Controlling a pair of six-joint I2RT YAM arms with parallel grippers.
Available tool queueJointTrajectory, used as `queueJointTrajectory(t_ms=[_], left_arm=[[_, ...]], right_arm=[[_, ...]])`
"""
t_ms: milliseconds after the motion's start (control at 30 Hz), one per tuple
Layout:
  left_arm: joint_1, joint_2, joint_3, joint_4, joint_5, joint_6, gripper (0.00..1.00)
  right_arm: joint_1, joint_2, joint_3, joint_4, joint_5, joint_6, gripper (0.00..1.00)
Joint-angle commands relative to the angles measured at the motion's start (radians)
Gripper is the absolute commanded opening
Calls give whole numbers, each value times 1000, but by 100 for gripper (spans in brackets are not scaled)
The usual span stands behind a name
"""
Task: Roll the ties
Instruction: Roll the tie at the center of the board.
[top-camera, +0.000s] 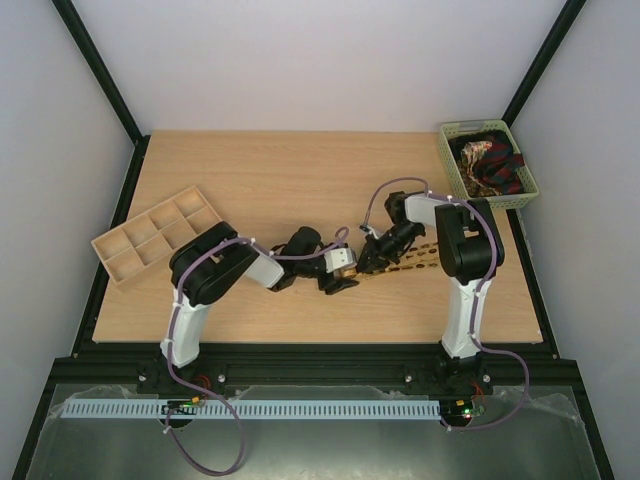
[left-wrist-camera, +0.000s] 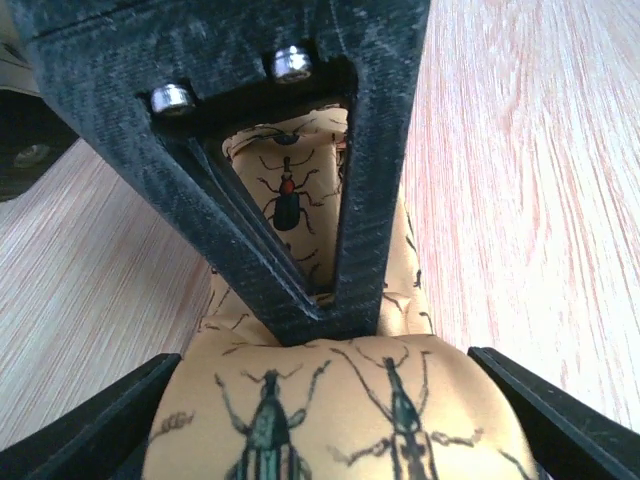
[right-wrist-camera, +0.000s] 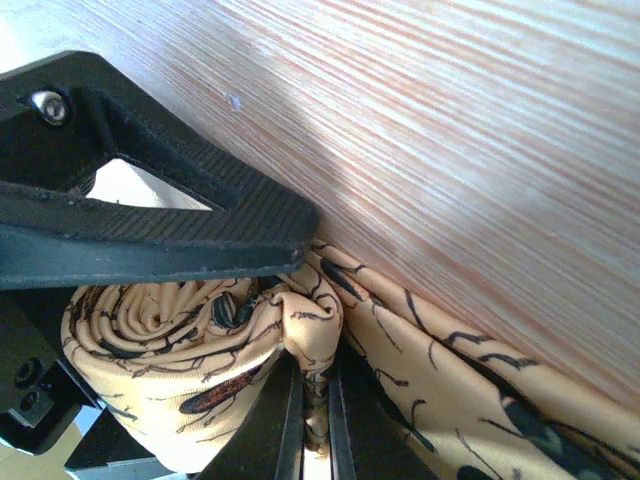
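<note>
Pale wood-grain tabletop (top-camera: 300, 180) filled a white-walled booth, and both arms met a little short of its middle. Near the middle, the left end effector (left-wrist-camera: 325, 430) stood spread wide, one finger on either side of the rolled-up part of a tan-yellow fabric necktie (right-wrist-camera: 190, 350) printed with dark beetles. The cloth touched both fingers but looked cradled rather than clamped. Facing it, the right end effector (right-wrist-camera: 315, 415) was closed narrow on the cloth just beside the roll, its triangular black finger set just ahead of the left one's fingers. From that pinch the unrolled tail ran off to the right end effector's right, flat on the wood and passing beneath that arm.

The main risk, as I judged it, was the coil loosening. The fabric looked slippery and springy, so if the pinch let go before the wide fingers closed, the turns could slacken or slide sideways. The two sets of fingers sat so close that a skewed move could knock them together or trap cloth. The tail under the arm could also snag and twist.

Farther off, left of the left end effector, lay a tan compartmented tray (top-camera: 150, 235). Beyond the right end effector, at the far corner, a pale green lattice basket (top-camera: 505, 202) held dark red and black patterned ties (top-camera: 487, 162). No brand, label or writing was legible anywhere.
</note>
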Motion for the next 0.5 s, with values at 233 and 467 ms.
queueJointTrajectory(t_ms=[233,467], left_arm=[[10,45,-41,-246,-54,137,43],[34,40,-34,-320,-4,223,38]], right_arm=[[36,-42,-16,6,-117,-48,1],[37,-16,19,-1,-63,-21,1]])
